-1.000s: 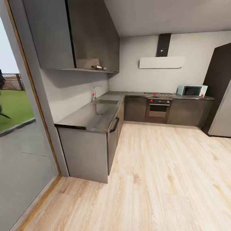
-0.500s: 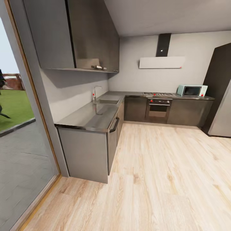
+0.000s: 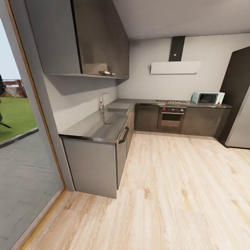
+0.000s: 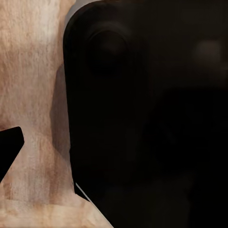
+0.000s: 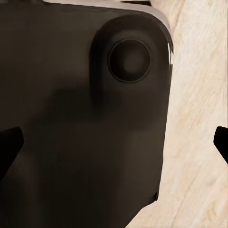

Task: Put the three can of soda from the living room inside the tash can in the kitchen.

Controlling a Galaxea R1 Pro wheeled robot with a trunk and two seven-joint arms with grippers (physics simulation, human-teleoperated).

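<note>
Grey cabinets and a dark L-shaped countertop [image 3: 104, 126] make up the kitchen [image 3: 152, 114] in the head view; one leg of the countertop runs away along the left wall and the other turns along the far wall, so its long axis points from the near end cabinet toward the far corner. A steel sink [image 3: 116, 110] with a tap [image 3: 102, 100] is set into the left leg near that corner. On the far leg are a hob [image 3: 172, 102] over a built-in oven [image 3: 171, 118], and a pale mint microwave [image 3: 207, 98] at the right end. A black hood [image 3: 176, 55] hangs above the hob, and dark wall cabinets [image 3: 86, 38] hang over the left leg. A tall dark unit [image 3: 239, 97] stands at the right. Light wood plank floor [image 3: 173, 194] spreads in front, and a wood-framed glass door [image 3: 24, 139] at the left looks out on grass. Both wrist views show a dark robot body over the floor, with black finger tips at the picture edges; the right gripper [image 5: 114, 142] has its two tips set wide apart with nothing between them, while for the left I cannot tell how far it is open.
</note>
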